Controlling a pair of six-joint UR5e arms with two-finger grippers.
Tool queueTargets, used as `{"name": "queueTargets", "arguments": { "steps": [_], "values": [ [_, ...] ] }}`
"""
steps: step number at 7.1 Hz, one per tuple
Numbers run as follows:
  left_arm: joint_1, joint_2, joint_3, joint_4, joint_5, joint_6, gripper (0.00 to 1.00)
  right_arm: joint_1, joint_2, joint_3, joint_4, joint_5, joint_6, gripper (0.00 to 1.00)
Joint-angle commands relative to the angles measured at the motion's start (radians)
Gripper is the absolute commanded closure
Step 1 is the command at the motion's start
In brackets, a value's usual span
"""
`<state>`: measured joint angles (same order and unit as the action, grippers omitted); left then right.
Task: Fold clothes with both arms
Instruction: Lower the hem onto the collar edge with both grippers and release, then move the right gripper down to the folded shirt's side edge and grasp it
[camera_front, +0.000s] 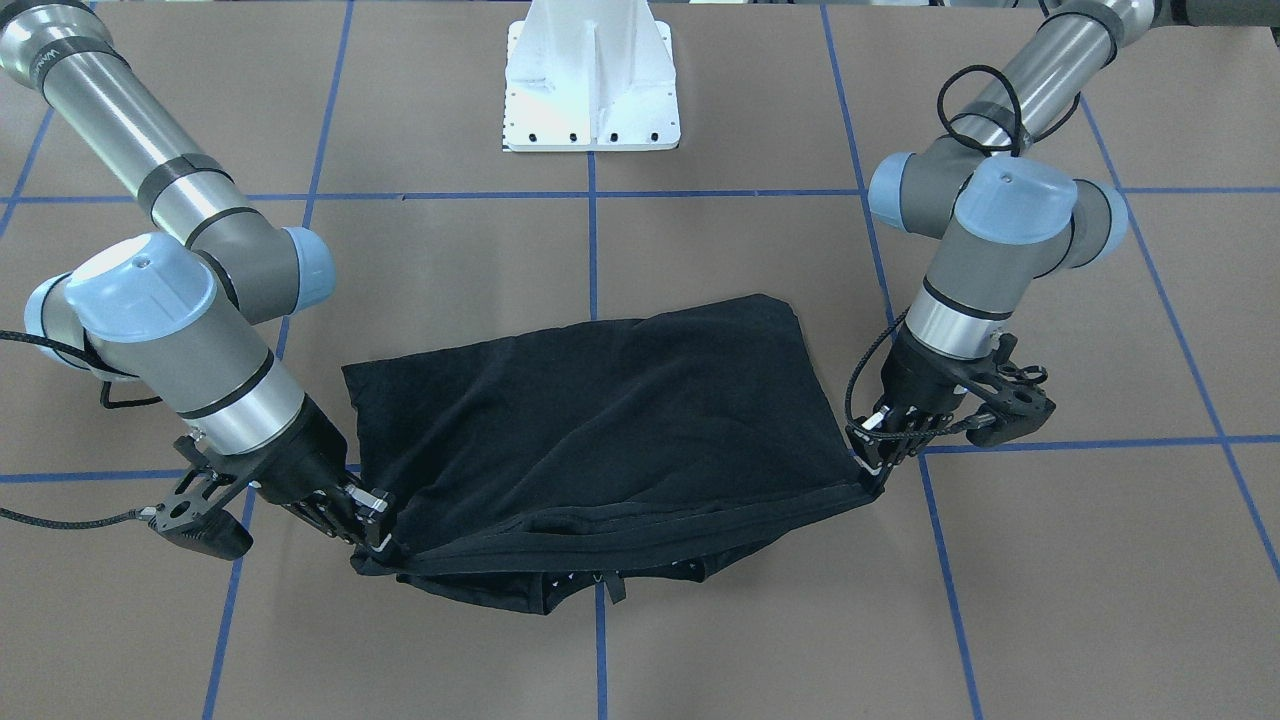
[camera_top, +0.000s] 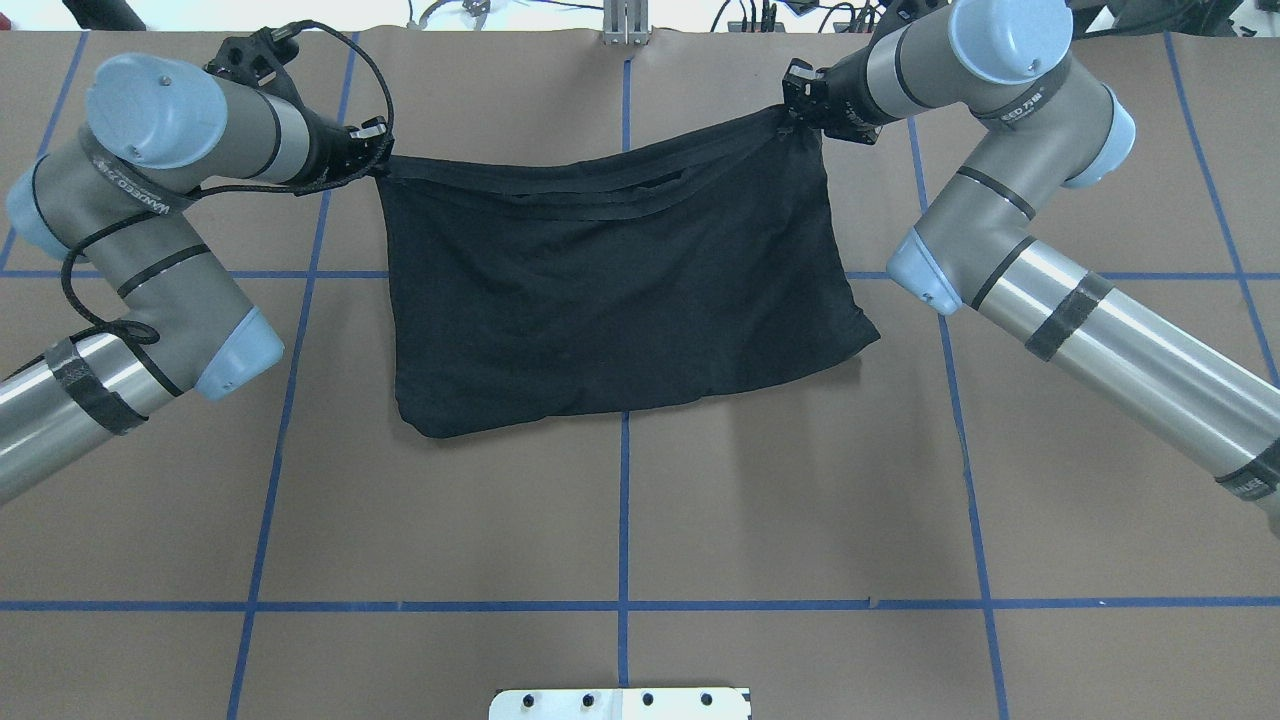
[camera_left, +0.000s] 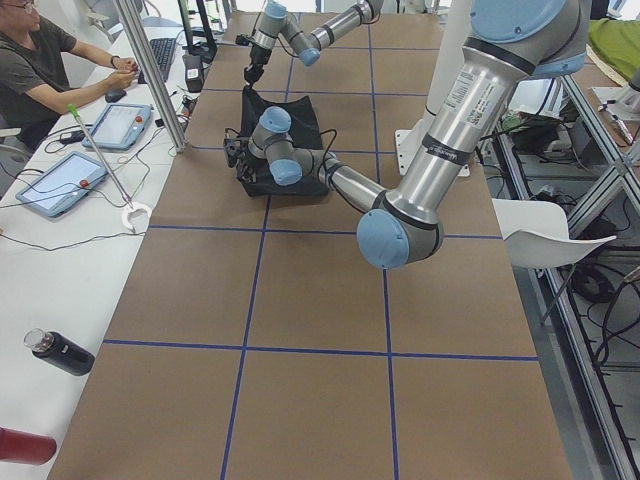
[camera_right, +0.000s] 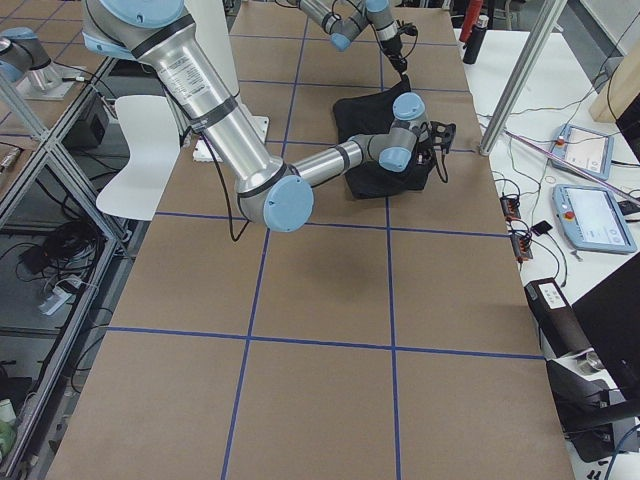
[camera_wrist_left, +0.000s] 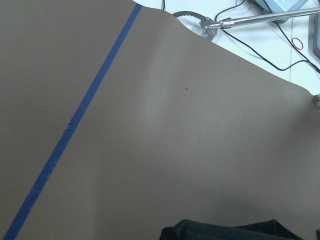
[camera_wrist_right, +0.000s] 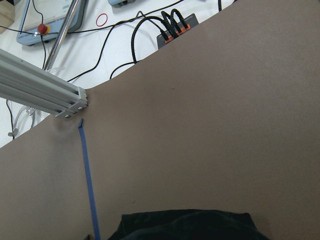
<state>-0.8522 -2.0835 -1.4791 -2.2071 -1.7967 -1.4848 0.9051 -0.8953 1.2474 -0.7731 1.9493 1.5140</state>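
We find the black T-shirt (camera_front: 600, 420) lying folded on the bench (camera_front: 760, 620), its upper layer stretched between the left pincer (camera_front: 872, 462) and right pincer (camera_front: 378, 538), each clenched on one corner.

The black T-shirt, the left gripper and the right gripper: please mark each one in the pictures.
black T-shirt (camera_top: 620, 300): overhead exterior view, middle of the cloth.
left gripper (camera_front: 872, 462): exterior front-facing view, fingertips pinching a shirt corner.
right gripper (camera_front: 378, 538): exterior front-facing view, fingertips pinching the other corner.
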Motion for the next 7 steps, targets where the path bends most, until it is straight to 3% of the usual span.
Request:
{"name": "queueTargets", "arguments": {
  "steps": [1, 4, 7],
  "values": [
    [0.001, 0.002, -0.006, 0.003, 0.002, -0.005, 0.0, -0.002, -0.01, 0.003, -0.002, 0.005, -0.008, 0.01],
    [-0.001, 0.006, -0.03, 0.003, -0.009, 0.008, 0.0, 0.011, -0.034, 0.013, 0.003, 0.072, -0.094, 0.0],
    [-0.005, 0.019, -0.121, 0.013, -0.036, -0.003, 0.0, 0.008, -0.25, 0.22, -0.003, 0.128, -0.098, 0.0]
  ]
}}
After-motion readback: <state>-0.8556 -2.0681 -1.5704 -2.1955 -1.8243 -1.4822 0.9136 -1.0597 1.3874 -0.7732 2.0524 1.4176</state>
